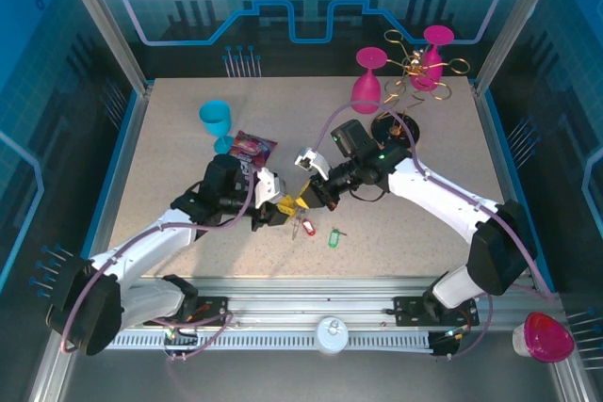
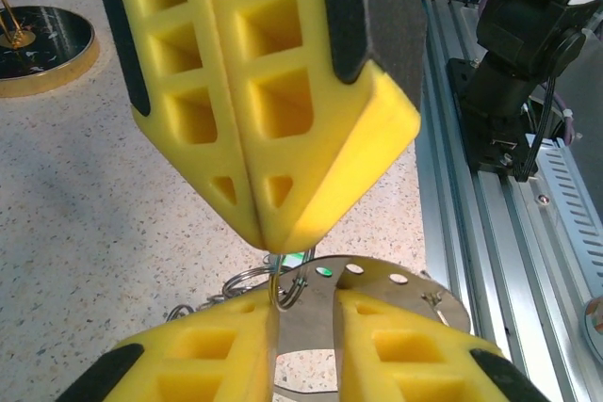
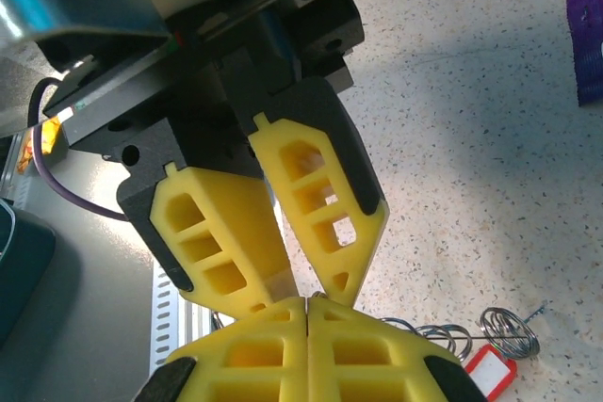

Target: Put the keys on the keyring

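Left wrist view: left gripper [image 2: 306,306] closing on flat grey metal oval keyring [image 2: 396,284], right gripper [image 2: 264,233] pinched on thin wire ring [image 2: 276,281]; could slip free if twisted.

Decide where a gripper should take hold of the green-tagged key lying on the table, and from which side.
Probably the green tag, pinched across its narrow width from straight above. It lies flat on the table, apart from the red-tagged key, so nothing crowds a top-down approach. The tag looks the bulkiest part; the metal is too small to make out.
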Controlling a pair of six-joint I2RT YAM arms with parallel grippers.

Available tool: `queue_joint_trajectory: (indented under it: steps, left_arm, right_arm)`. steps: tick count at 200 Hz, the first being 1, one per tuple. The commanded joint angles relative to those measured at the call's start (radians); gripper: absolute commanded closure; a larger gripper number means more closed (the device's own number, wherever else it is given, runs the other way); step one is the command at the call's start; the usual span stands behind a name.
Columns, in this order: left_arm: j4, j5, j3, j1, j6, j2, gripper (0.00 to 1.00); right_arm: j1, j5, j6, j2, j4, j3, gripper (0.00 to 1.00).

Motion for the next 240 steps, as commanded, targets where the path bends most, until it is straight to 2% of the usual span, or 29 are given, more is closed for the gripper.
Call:
queue_joint_trajectory:
  steps: [1,47,64,91,106,131,150,181,215,240]
  left_arm:
    - [0.025,0.056,0.002,-0.007,0.021,0.006,0.80]
    - [0.026,0.068,0.003,-0.007,0.025,0.007,0.90]
    - [0.031,0.069,0.004,-0.007,0.028,0.007,1.00]
    - [0.022,0.066,0.002,-0.009,0.042,0.004,1.00]
    - [0.022,0.038,-0.007,-0.012,0.062,-0.006,1.00]
    - [0.101,-0.025,-0.060,-0.038,0.114,-0.045,1.00]
    - [0.152,-0.076,-0.091,-0.055,0.145,-0.069,1.00]
    - [0.182,-0.128,-0.118,-0.072,0.186,-0.110,1.00]
    - [0.185,-0.139,-0.128,-0.085,0.204,-0.124,1.00]
    - [0.167,-0.139,-0.125,-0.090,0.217,-0.127,1.00]
  right_arm:
    - [0.012,-0.039,-0.012,0.005,0.029,-0.001,1.00]
    - [0.029,-0.045,-0.019,0.030,0.018,0.013,1.00]
    - [0.030,-0.043,-0.023,0.035,0.011,0.017,1.00]
    - [0.010,-0.003,0.017,0.007,0.048,0.004,1.00]
    - [-0.031,0.048,0.060,-0.042,0.092,-0.027,0.66]
    - [-0.051,0.219,0.022,-0.189,0.232,-0.179,0.55]
    - [-0.020,0.324,-0.091,-0.286,0.326,-0.296,0.54]
    - [0.092,0.409,-0.338,-0.401,0.515,-0.486,0.61]
    - [0.185,0.539,-0.440,-0.377,0.541,-0.476,0.65]
    - [0.212,0.588,-0.466,-0.357,0.567,-0.467,0.68]
